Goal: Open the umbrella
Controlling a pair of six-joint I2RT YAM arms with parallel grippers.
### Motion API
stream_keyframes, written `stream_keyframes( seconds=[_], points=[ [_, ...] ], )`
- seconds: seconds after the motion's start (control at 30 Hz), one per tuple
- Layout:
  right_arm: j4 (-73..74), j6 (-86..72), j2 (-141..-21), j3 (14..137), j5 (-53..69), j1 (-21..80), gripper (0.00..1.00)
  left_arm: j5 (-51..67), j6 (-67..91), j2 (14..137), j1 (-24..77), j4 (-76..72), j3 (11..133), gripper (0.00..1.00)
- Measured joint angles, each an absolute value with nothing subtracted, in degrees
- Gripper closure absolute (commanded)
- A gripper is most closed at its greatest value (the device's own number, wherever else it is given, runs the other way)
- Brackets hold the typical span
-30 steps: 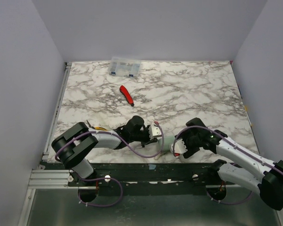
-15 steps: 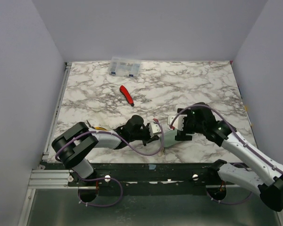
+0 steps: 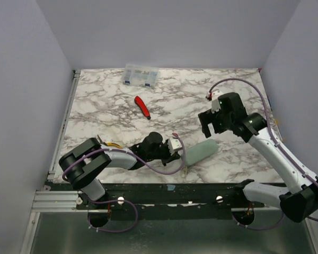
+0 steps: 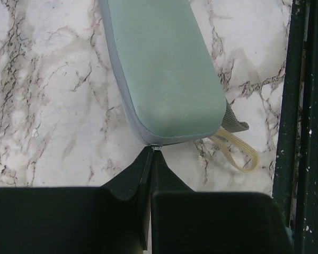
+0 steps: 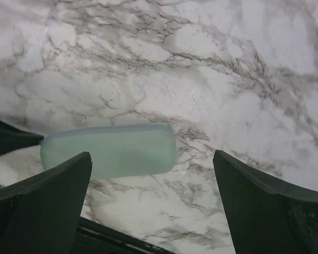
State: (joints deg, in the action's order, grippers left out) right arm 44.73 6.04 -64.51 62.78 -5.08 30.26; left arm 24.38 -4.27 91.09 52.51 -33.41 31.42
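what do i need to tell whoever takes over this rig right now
Left hand: shut, tips pinching the near end seam of the mint-green sleeve.
Right hand: open, empty, raised over the table with the sleeve below it.
The sleeve lies flat on the marble table near the front edge. A tan strap loop pokes out beside the left hand. No canopy or shaft shows, so the umbrella is probably inside.
Done: only the left grip.
Left: get the umbrella out of the sleeve, then open it.

umbrella [image 3: 201, 153] | closed, in mint-green sleeve [image 4: 164, 79] | flat on table [image 3: 228, 95], near front edge | tan strap [image 4: 236, 154] sticks out
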Motion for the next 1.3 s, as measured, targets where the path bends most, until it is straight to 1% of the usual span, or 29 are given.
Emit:
stream_keyframes(
  seconds=[0.17, 0.27, 0.37, 0.53, 0.7, 0.9, 0.97, 1.03, 1.07, 1.17, 1.2, 1.27, 1.3],
  points=[
    [49.1, -9.6, -70.5, 67.5, -0.9, 18.2, 0.0, 23.2, -2.6, 91.2, 53.3, -33.5, 31.1, 1.0],
    [51.3, -16.1, -74.3, 66.9, 2.9, 9.6, 0.0, 22.2, -1.2, 92.4, 53.9, -34.2, 31.1, 1.0],
    [52.6, -20.9, -77.0, 63.5, 7.7, 3.4, 0.0, 21.1, 0.4, 93.6, 54.5, -34.3, 31.4, 1.0],
    [54.0, -25.3, -77.1, 56.2, 17.8, 2.8, 0.0, 19.4, 2.5, 94.3, 56.3, -34.5, 32.5, 1.0],
    [51.7, -26.7, -77.9, 52.0, 23.2, 2.9, 0.0, 18.8, 2.8, 94.5, 60.5, -35.2, 33.6, 1.0],
    [44.4, -27.5, -81.5, 50.5, 26.1, 2.9, 0.07, 18.5, 2.9, 95.5, 63.5, -35.5, 35.3, 1.0],
    [42.7, -27.6, -82.4, 49.8, 26.3, 2.9, 0.12, 18.4, 2.9, 95.7, 63.9, -35.5, 35.7, 1.0],
    [40.8, -27.4, -83.2, 48.9, 26.4, 2.9, 0.22, 18.3, 2.9, 95.8, 64.0, -35.5, 36.1, 1.0],
    [39.8, -27.3, -83.6, 48.5, 26.4, 2.9, 0.3, 18.3, 2.9, 95.9, 64.0, -35.5, 36.3, 1.0],
    [36.9, -26.4, -84.6, 47.1, 26.5, 2.9, 0.44, 18.1, 2.8, 96.3, 64.1, -35.5, 36.8, 1.0],
    [36.4, -26.0, -84.8, 47.0, 26.6, 2.9, 0.5, 18.0, 2.8, 96.6, 64.2, -35.4, 36.9, 1.0],
    [35.4, -24.9, -84.9, 46.8, 26.9, 3.0, 0.58, 17.9, 2.6, 96.8, 64.2, -35.0, 37.2, 1.0],
    [35.0, -24.1, -85.0, 46.8, 27.2, 3.1, 0.6, 17.9, 2.4, 96.8, 64.2, -34.7, 37.3, 1.0]
  ],
)
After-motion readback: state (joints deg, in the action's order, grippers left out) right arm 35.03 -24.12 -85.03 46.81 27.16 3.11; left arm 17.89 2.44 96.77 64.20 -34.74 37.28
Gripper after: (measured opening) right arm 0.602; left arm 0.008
